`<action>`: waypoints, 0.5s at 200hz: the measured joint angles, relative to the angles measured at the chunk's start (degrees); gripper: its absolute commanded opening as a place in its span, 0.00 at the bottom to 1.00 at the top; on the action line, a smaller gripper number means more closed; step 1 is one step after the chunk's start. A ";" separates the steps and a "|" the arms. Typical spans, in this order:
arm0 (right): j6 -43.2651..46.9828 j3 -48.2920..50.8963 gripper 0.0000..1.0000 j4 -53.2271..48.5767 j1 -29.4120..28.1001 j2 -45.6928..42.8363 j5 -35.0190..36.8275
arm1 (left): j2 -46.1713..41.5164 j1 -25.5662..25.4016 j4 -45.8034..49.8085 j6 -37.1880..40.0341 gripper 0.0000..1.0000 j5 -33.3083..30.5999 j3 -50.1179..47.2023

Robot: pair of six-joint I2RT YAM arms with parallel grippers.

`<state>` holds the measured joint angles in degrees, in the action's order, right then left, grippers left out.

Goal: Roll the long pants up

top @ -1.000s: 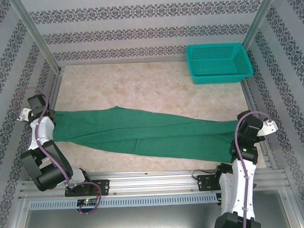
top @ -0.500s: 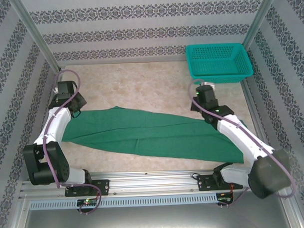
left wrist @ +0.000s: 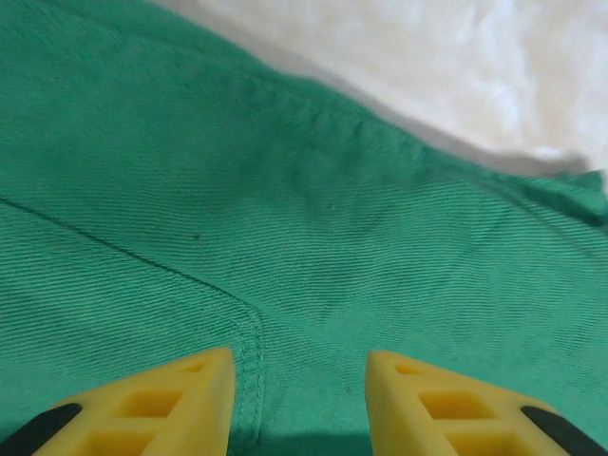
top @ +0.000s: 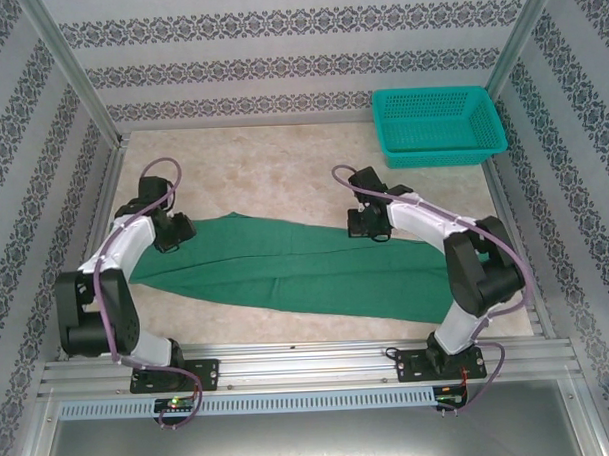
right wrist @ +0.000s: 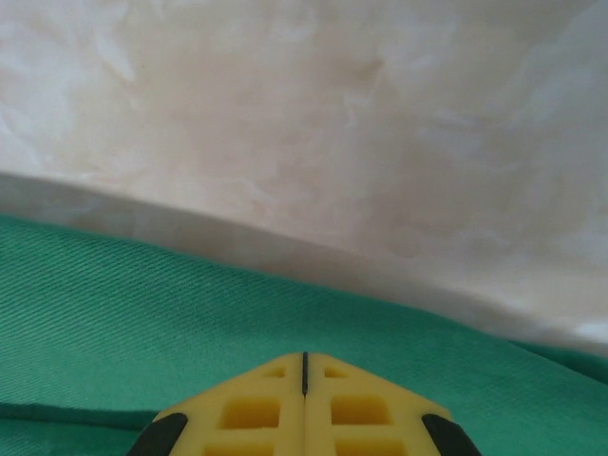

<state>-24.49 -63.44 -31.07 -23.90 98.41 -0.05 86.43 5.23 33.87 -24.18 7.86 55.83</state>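
- The long pants (top: 306, 268) lie flat across the counter (top: 262, 169). One end is by the left arm (top: 115, 250) and the other reaches toward the right side. The teal basket (top: 432, 148) sits well apart, at the far right corner.
- The left jaws stand spread with a gap, close over the cloth beside a stitched seam (left wrist: 249, 332). Nothing sits between them, and I cannot tell whether the tips touch the cloth.
- The right jaws are pressed together and empty, at the far edge of the pants, with bare counter just beyond.
- I judge the step in hand to be taking hold of the far edge, ahead of folding or rolling. No roll is started.
- I open the right jaws before descending, because closed tips only push the cloth and wrinkle it.
- I lower each pair until one tip slides under the edge, then close on all layers, not on a single ply.
- I match height and pace on both arms so the fold line runs straight.
- Risk: soft cloth slips or bunches. I keep lifts low and confirm in the wrist views that cloth sits between the tips before moving.
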 measured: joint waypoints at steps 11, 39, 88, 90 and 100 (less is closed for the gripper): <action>-0.50 -0.70 0.00 -0.24 -0.31 1.99 -0.94 | 2.34 -0.02 -0.02 0.02 0.43 0.24 0.00; -1.27 -0.74 0.00 -0.72 -1.36 3.34 -2.86 | 5.62 -0.02 -0.07 0.00 0.45 0.24 0.00; -1.27 -6.29 0.00 -3.78 -1.38 9.60 -4.17 | 9.44 -0.02 -0.96 -0.35 0.48 -0.66 1.05; -1.27 -6.56 0.00 -3.93 -1.38 9.86 -4.17 | 9.53 -0.02 -1.05 -0.42 0.48 -0.66 1.07; -1.27 -8.79 0.00 -5.42 -1.33 11.26 -4.33 | 10.05 -0.02 -1.55 -0.68 0.49 -0.68 1.11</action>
<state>-25.76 -72.23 -36.49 -25.23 109.67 -4.38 96.49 5.21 32.32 -24.86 7.18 56.95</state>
